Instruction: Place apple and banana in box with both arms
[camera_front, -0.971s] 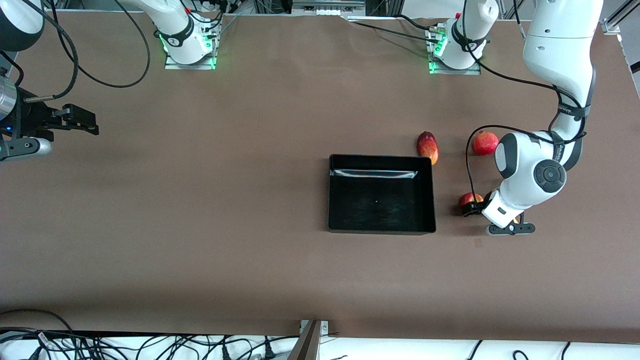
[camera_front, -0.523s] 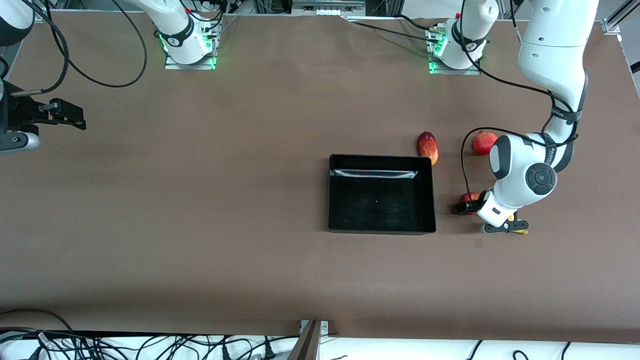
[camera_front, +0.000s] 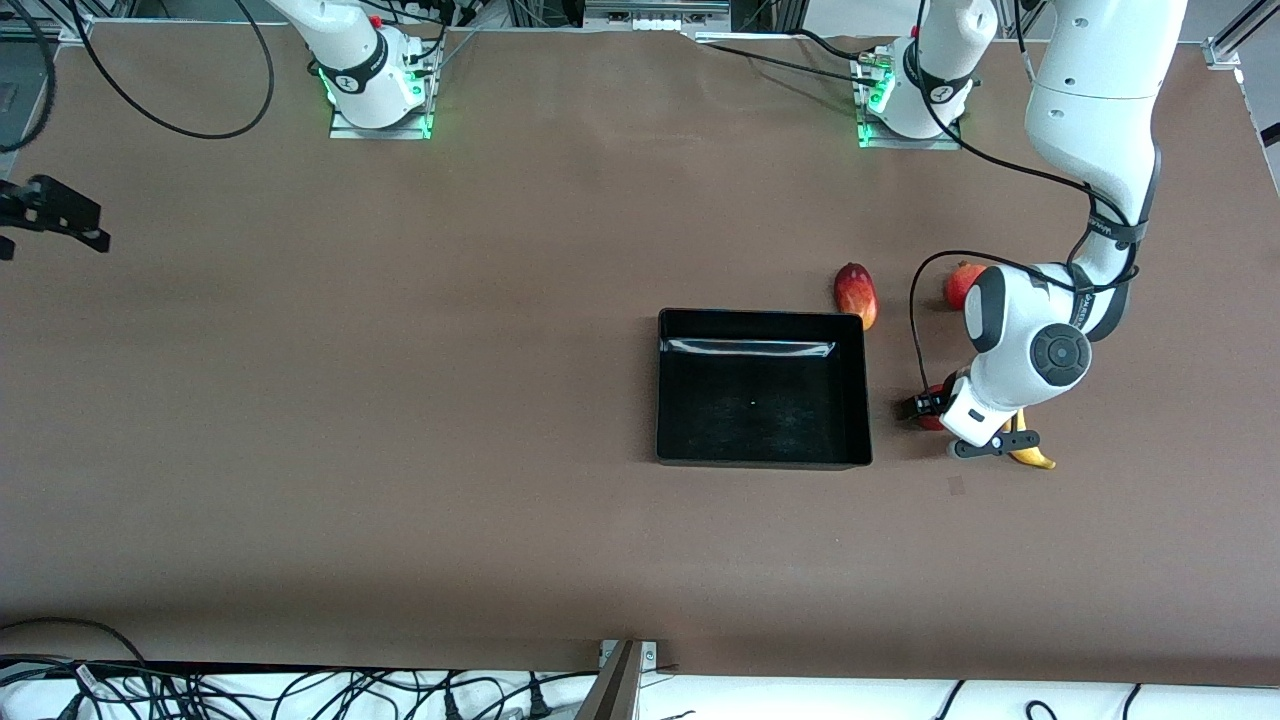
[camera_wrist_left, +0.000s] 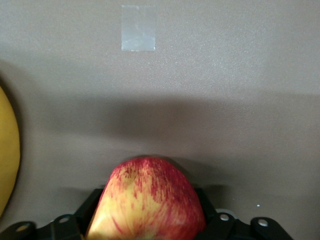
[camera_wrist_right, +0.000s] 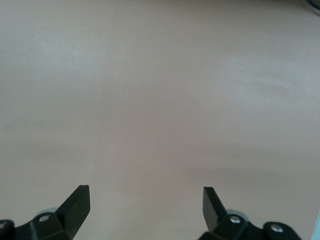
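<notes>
Our left gripper (camera_front: 935, 408) is low on the table at the left arm's end, between the box (camera_front: 763, 388) and the banana (camera_front: 1032, 455). Its fingers sit on both sides of the apple (camera_wrist_left: 147, 200) and hug it, but we cannot tell if the hold is firm yet. The apple rests on the table, beside the box's short wall. The banana lies just beside it, a bit nearer the front camera.

Our right gripper (camera_front: 55, 212) is still moving over the table edge at the right arm's end, with its fingers (camera_wrist_right: 76, 205) wide apart and nothing between them.

What could go wrong? The apple is round and smooth, so we think it could slip or roll out when we lift. The arm could also bump the banana, since it lies so close.

The front view hides most of the apple under the arm. The left wrist view shows it well, red with yellow streaks, and a bit of tape (camera_wrist_left: 138, 28) on the table. Only the front view shows the empty box, the mango (camera_front: 856, 293) at its corner and the pomegranate (camera_front: 958, 283).
</notes>
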